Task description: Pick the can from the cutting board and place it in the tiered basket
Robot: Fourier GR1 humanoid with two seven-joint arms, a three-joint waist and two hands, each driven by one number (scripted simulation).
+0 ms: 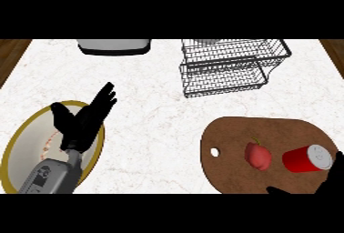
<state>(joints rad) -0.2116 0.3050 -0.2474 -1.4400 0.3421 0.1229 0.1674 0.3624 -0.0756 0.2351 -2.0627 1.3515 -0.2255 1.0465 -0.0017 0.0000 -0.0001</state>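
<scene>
The can lies on the board at four o'clock, right hand open beside it; left hand open over the plate at eight.

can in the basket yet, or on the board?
Out. The can sits on the cutting board, right of the red fruit, well apart from the tiered basket.

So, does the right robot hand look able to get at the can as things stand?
Probably yes: the right robot hand is beside the can on the cutting board, nothing between them; the red fruit lies on the can's other side.
</scene>
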